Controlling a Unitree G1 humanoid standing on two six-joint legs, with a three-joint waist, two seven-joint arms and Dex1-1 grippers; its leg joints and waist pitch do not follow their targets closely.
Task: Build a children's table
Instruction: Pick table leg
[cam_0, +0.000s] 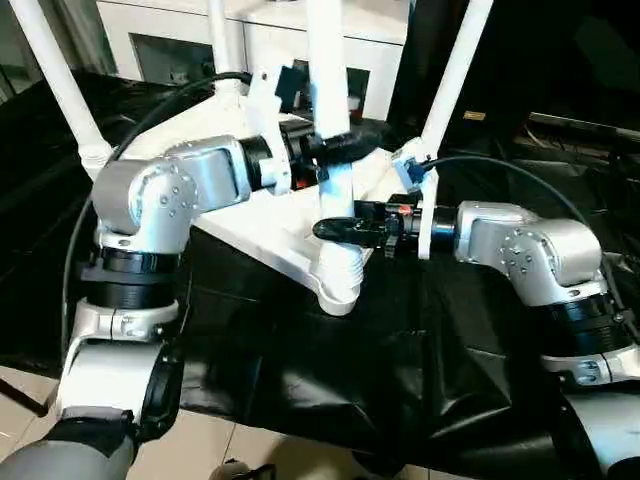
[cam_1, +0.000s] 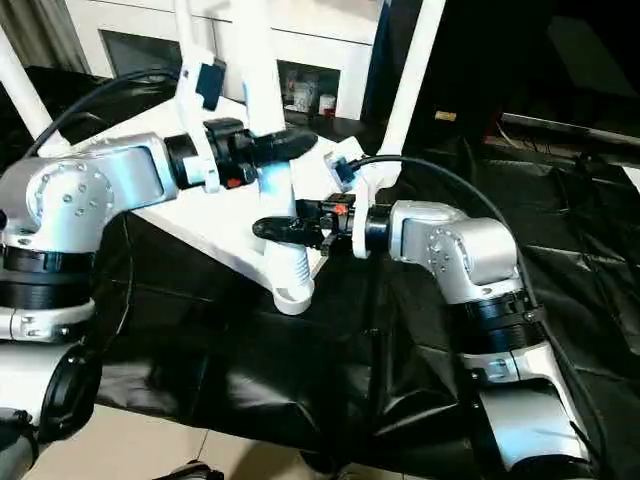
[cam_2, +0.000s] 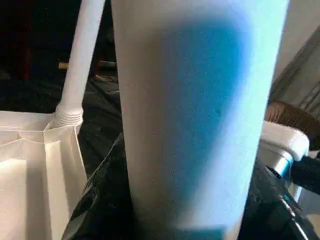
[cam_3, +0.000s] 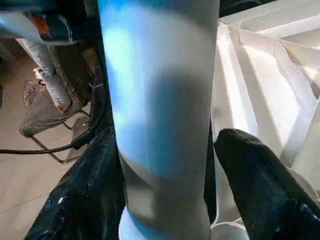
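Observation:
The children's table lies upside down on black cloth, its white top (cam_0: 268, 228) ribbed side up. Three legs stand in its far corners: one at the left (cam_0: 62, 82), one at the back (cam_0: 226, 45), one at the right (cam_0: 456, 70). A fourth leg (cam_0: 326, 60) is held upright at the near corner socket (cam_0: 340, 285). My left gripper (cam_0: 338, 148) is shut around this leg partway up, with black fingers (cam_2: 100, 200) on both sides. My right gripper (cam_0: 336, 230) is shut on the same leg just above the socket, its fingers (cam_3: 260, 185) flanking the tube.
Black cloth (cam_0: 330, 380) covers the work surface and hangs toward the tiled floor (cam_0: 230, 440). A white cabinet (cam_0: 170, 40) stands behind. Black cables (cam_0: 150, 110) arc over both forearms. A chair frame (cam_3: 50, 115) stands on the floor beyond the table edge.

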